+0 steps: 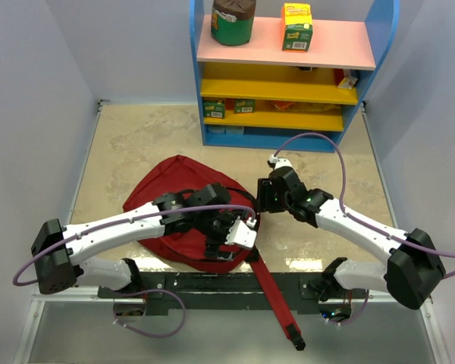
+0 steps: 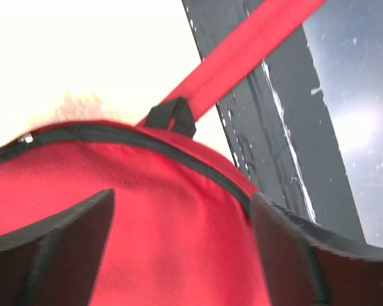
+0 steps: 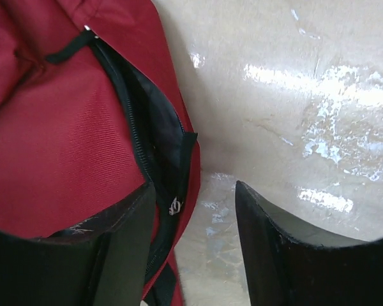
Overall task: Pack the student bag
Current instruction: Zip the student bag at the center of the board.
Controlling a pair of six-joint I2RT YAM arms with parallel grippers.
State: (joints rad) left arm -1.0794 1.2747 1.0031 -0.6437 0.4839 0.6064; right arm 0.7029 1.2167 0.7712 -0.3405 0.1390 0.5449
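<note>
The table (image 1: 136, 144) is a pale, stone-like surface with white walls around it, and a blue shelf (image 1: 334, 42) stands at its far side. The bag (image 1: 174, 178) lies flat on the near middle of the table, a little to the left. Its strap (image 2: 242, 57) runs off the near edge over a dark rail (image 1: 212, 284).

The left gripper (image 2: 182, 204) hangs over the near part of the bag with its fingers spread wide. Only red cloth shows between them, and they pinch nothing. The zipper (image 2: 147, 141) passes just beyond the fingertips. The right gripper (image 3: 195, 191) is at the right edge of the bag, its fingers also apart and holding nothing: one is over the cloth, the other over bare table. Between them lies the zipper pull (image 3: 175, 205), and beside it the zipper gapes a little, showing dark lining.

The step seems to be opening the bag so that things can go in; whether anything is inside I cannot tell. To do it well, the right gripper should come down straight on the pull and close on it alone, not on the lining. The left gripper should pinch the cloth close to the zipper and keep it in place, because the soft bag would otherwise slide along with the pull. The pull is small, so a slow approach is safer.
</note>
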